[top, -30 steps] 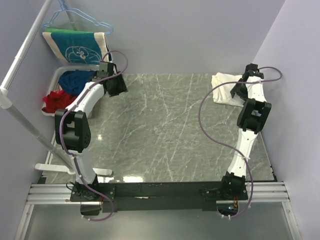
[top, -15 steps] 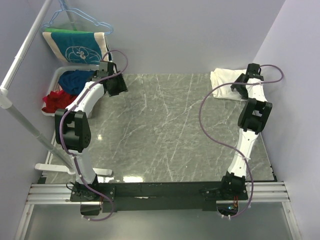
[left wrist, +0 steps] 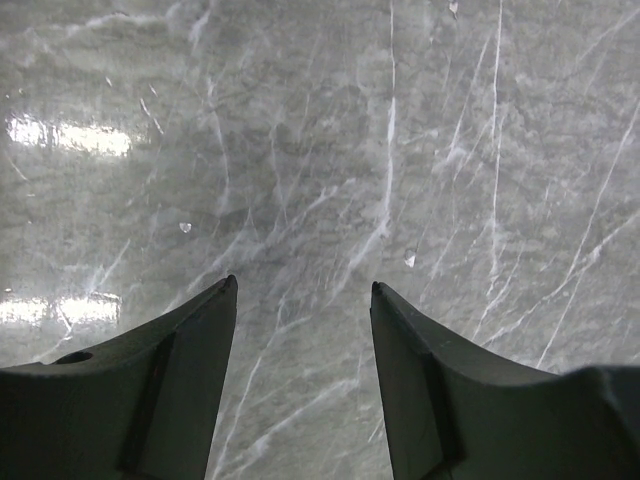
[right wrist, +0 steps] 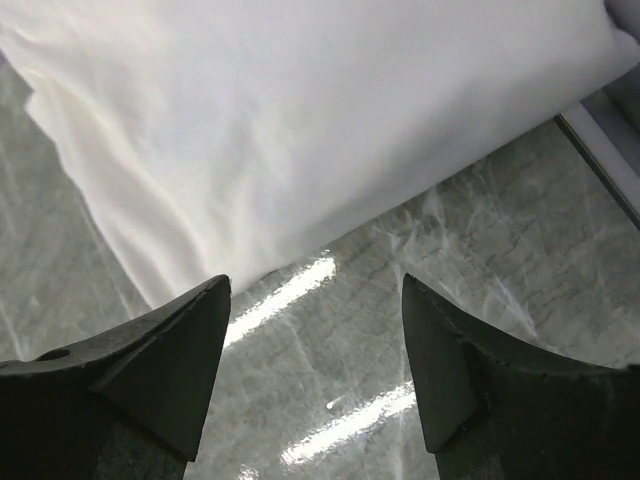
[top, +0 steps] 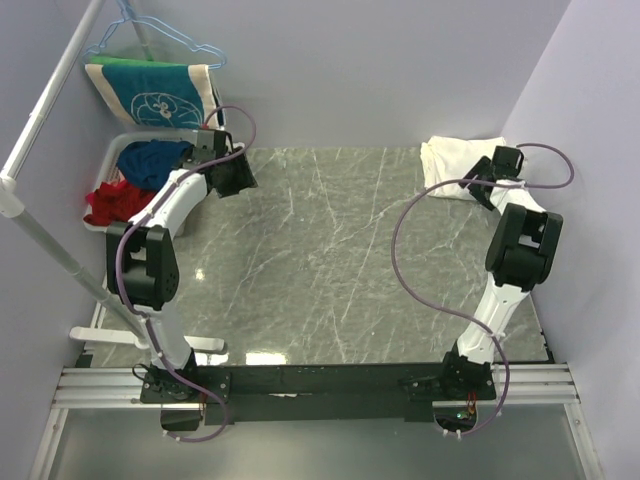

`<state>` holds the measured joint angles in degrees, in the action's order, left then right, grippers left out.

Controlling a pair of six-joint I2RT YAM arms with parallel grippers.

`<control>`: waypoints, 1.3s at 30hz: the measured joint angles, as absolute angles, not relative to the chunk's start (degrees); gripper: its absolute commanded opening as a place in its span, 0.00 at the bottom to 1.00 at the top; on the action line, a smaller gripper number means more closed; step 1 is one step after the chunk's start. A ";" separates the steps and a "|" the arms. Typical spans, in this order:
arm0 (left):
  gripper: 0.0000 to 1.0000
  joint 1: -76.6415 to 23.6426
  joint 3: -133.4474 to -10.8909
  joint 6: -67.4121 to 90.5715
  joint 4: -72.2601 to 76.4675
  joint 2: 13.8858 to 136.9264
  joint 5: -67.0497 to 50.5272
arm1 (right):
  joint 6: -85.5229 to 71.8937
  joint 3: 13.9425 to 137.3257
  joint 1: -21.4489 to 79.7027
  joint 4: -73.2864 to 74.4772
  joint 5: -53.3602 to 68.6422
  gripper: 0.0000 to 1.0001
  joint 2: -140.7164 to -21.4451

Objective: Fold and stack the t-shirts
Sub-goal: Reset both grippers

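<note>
A folded cream-white t-shirt [top: 455,160] lies at the table's far right corner, plain side up; it fills the upper part of the right wrist view [right wrist: 300,110]. My right gripper [top: 484,182] is open and empty, just at the near right edge of that t-shirt, above bare table [right wrist: 315,290]. My left gripper [top: 238,178] is open and empty at the far left of the table, over bare marble [left wrist: 302,285]. More t-shirts, blue [top: 150,160] and red [top: 105,203], lie in a white basket [top: 116,155] left of the table.
A teal printed shirt [top: 150,92] hangs on a hanger from a rack [top: 40,140] at the far left. Walls close in behind and to the right. The grey marble table [top: 340,250] spans the middle.
My right gripper has risen a little by the cream-white t-shirt and turned. The t-shirt has settled flatter in the far right corner. The left arm barely moved.
</note>
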<state>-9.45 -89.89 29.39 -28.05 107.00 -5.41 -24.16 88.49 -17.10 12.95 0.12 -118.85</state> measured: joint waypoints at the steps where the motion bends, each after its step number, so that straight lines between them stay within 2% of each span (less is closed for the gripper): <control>1: 0.62 -9.45 -89.32 29.39 -27.73 106.65 -5.63 | -24.18 86.67 -16.93 10.70 0.16 0.75 -117.69; 4: 0.63 -9.45 -87.35 29.39 -26.72 105.32 -6.22 | -24.21 82.24 -16.47 6.20 0.25 0.75 -114.50; 10: 0.73 -9.52 -84.73 29.19 -24.18 102.41 -6.44 | -23.55 69.34 -11.84 -1.34 -0.14 0.74 -104.12; 17: 0.99 -12.01 -83.00 28.27 -22.48 100.77 -5.45 | -20.78 65.52 2.59 -2.20 -1.41 0.77 -90.39; 26: 0.99 -18.98 -78.43 26.94 -19.86 96.12 -1.93 | -20.10 60.20 14.72 0.84 -3.11 0.78 -76.58; 39: 0.99 -24.18 -72.73 27.16 -17.80 90.32 2.83 | -22.02 51.33 27.03 5.91 -6.70 0.79 -71.70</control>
<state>-24.18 -72.73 27.16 -17.80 90.32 2.83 -22.02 51.33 27.03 5.91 -6.70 -71.70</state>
